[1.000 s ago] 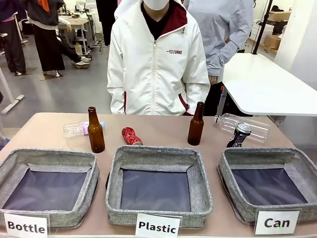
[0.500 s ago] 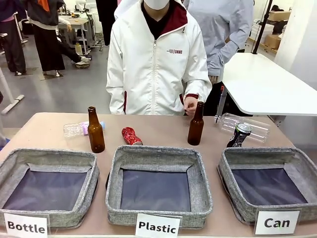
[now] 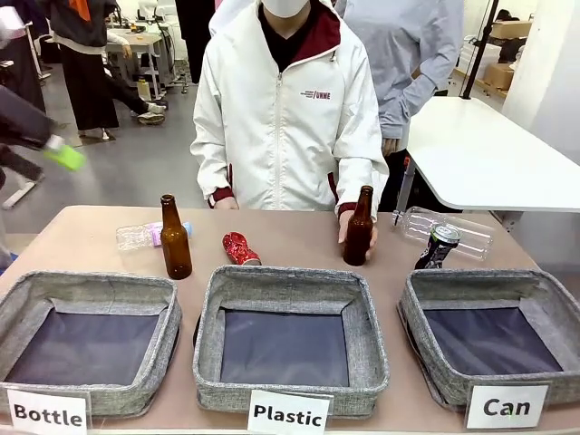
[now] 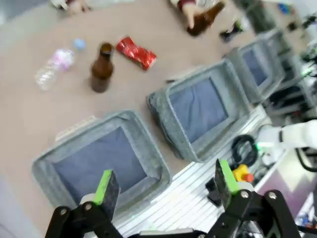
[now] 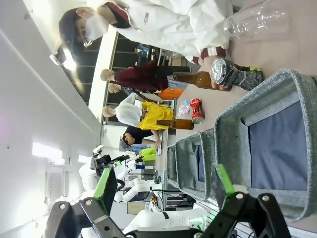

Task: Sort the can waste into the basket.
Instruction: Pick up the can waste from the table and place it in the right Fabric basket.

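1. Red and crushed, one can (image 3: 240, 248) lies on the table (image 3: 91, 231) just behind the "Plastic" basket (image 3: 365, 349), between two brown bottles.
2. The dark can (image 3: 438, 246) leans against the far rim of the "Can" basket (image 3: 412, 313), outside it, with a clear bottle (image 3: 462, 234) just behind.
3. The "Can" basket sits at the row's right end, behind its white card (image 3: 506, 406).
4. A person's hand (image 4: 188, 15) grips the right brown bottle (image 3: 359, 227); the left bottle (image 3: 175, 237) stands alone.
5. The left gripper (image 4: 166, 186) hangs high above the "Bottle" basket (image 4: 158, 168), its fingers spread wide, holding nothing.
6. The right gripper (image 5: 163, 181) has its fingers wide apart too, with nothing between them, near the "Can" basket's end.
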`<state>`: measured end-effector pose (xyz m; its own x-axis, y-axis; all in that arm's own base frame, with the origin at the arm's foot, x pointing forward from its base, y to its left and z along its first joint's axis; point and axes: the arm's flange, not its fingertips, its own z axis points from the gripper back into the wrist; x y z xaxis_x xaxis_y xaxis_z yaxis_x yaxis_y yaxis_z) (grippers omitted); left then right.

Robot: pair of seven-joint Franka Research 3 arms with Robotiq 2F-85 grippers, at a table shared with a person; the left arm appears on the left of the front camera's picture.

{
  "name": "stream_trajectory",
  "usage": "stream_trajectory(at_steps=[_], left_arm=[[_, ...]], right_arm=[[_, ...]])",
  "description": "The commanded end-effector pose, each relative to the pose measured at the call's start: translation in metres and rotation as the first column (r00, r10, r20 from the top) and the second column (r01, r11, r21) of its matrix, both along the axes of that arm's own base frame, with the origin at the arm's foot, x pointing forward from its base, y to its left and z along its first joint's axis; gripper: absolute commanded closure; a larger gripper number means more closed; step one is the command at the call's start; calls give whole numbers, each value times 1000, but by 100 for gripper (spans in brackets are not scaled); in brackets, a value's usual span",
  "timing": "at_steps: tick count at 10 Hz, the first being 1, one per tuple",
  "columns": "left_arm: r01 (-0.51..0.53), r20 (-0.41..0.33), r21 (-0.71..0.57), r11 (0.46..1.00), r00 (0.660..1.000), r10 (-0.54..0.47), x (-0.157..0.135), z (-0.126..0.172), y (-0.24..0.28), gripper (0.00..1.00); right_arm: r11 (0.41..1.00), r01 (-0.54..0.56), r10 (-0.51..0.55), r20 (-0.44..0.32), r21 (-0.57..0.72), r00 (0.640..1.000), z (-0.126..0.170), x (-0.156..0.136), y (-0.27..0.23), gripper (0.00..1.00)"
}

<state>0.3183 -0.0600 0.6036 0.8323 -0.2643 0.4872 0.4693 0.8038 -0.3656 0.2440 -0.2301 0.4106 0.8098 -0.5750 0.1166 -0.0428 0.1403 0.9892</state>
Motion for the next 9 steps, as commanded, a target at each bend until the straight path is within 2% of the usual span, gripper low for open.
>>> stream_trajectory(at_steps=[1, 3, 4, 5, 6, 7, 9], left_arm=[[-46, -1, -61, 997, 999, 46, -6, 1, 36, 0], [-46, -1, -61, 997, 999, 46, -6, 1, 36, 0], [-6, -1, -25, 1000, 1000, 6, 3, -1, 8, 0], [-152, 118, 87, 985, 983, 142, -25, -7, -22, 0], [-169, 141, 189, 967, 979, 144, -14, -12, -61, 0], [-152, 134, 205, 967, 983, 126, 4, -9, -75, 0], [-133, 75, 237, 962, 990, 118, 72, -13, -130, 0]], right_arm=[[1000, 3, -3, 28, -1, 1000, 1, 2, -2, 0], [1000, 3, -3, 28, -1, 1000, 1, 2, -2, 0], [1000, 3, -3, 28, -1, 1000, 1, 2, -2, 0], [1000, 3, -3, 28, -1, 1000, 1, 2, -2, 0], [1000, 3, -3, 28, -1, 1000, 1, 2, -2, 0], [1000, 3, -3, 28, -1, 1000, 1, 2, -2, 0], [1000, 3, -3, 28, -1, 1000, 1, 2, -2, 0]])
